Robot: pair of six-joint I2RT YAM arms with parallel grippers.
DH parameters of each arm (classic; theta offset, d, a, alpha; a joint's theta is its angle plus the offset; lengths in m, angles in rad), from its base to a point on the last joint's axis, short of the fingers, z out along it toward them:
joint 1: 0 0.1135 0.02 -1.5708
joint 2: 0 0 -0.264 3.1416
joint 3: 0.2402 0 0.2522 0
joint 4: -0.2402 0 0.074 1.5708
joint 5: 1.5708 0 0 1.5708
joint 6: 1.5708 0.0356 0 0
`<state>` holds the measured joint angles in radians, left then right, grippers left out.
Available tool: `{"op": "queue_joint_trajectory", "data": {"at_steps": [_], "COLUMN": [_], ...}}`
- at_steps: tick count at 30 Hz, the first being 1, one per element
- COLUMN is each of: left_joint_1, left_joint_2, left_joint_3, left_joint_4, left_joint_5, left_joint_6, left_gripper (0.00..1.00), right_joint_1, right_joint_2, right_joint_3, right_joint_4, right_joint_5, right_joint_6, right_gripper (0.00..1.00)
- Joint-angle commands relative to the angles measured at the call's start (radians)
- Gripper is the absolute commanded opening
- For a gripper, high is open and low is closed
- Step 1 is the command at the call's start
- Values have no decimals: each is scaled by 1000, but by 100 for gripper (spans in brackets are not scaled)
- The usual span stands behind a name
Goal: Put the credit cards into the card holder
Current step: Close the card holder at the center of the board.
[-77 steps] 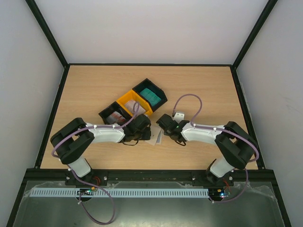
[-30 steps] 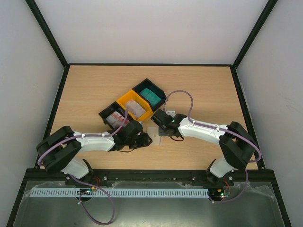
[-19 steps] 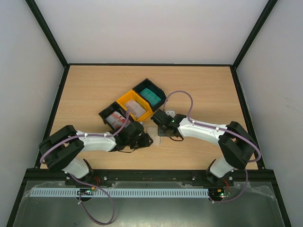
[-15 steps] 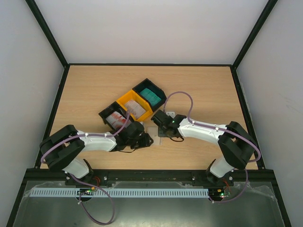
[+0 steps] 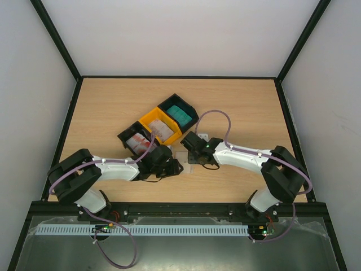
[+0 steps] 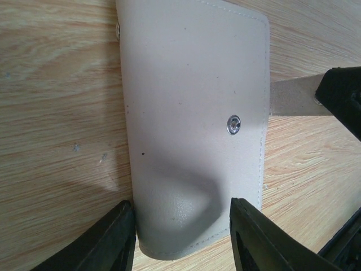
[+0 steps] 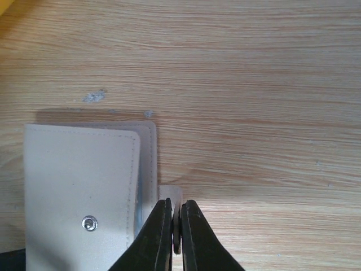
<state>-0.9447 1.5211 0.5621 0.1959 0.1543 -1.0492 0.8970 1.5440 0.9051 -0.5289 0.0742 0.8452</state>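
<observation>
The beige card holder [image 6: 192,113] lies folded flat on the table; it also shows in the top view [image 5: 181,156] and the right wrist view [image 7: 79,186]. My left gripper [image 6: 183,243] is open, its fingers on either side of the holder's near end. My right gripper [image 7: 176,226] is shut on the holder's snap tab [image 7: 169,193], at the holder's right edge. The credit cards lie in the trays: a red-blotched card [image 5: 137,142], a white-grey card [image 5: 163,131] and a teal card [image 5: 180,114].
The joined black-yellow-black trays [image 5: 153,118] stand just behind both grippers, slanting toward the back right. Bare wooden table [image 5: 242,107] lies to the right, left and back. Black frame rails edge the table.
The left gripper has opened wider and the right gripper has closed on the card holder since the earliest frame. The right gripper moved left onto the tab. Over the last half second the arms barely moved while the right gripper closed on the tab.
</observation>
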Motion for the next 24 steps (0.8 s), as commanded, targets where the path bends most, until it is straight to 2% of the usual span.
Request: {"op": "queue_joint_trajectory", "data": {"at_steps": [1, 3, 8, 15, 24], "left_joint_1": [-9, -9, -9, -9, -9], "left_joint_2": [15, 14, 13, 11, -72], "left_joint_3": [6, 5, 2, -5, -36], "left_joint_4": [-30, -30, -34, -30, -9], "left_joint_5": [-21, -21, -22, -25, -106], "left_joint_6": [-4, -4, -3, -8, -30], "left_gripper": [48, 49, 49, 50, 58], "right_joint_1": [-2, -3, -2, -1, -16], "right_joint_2": [-31, -31, -29, -49, -57], "right_joint_3": [2, 4, -1, -12, 1], "right_joint_4": [9, 6, 6, 38, 101], "right_joint_5": [5, 10, 9, -18, -130], "right_joint_6": [-2, 1, 2, -16, -172], "right_gripper": [8, 9, 2, 2, 2]}}
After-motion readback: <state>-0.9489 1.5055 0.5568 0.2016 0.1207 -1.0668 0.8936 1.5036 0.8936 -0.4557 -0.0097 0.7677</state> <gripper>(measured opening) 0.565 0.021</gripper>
